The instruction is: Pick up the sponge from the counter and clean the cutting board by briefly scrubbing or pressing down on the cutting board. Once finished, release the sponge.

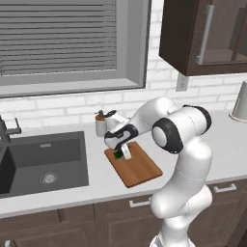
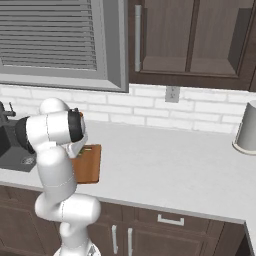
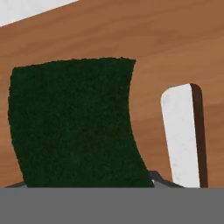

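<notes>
One cutting board (image 1: 137, 166) lies on the single table (image 1: 226, 140), just right of the one sink (image 1: 43, 161); on the board rests one sponge (image 3: 74, 127), and one slot handle (image 3: 181, 135) is cut through the board beside it. Also right of the sink stand one small brown-capped bottle (image 1: 100, 124), one pale cylindrical container (image 2: 247, 127) and one wall outlet (image 2: 172, 93). One faucet (image 1: 6, 130) stands behind the sink, under one window blind (image 1: 58, 36).

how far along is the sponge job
Done: the dark green flat sponge is off the light grey counter and over the reddish-brown wooden cutting board, near its slot handle. In hand: the gripper holds it down there, apparently pressing. Left: finish scrubbing, release the sponge.
</notes>
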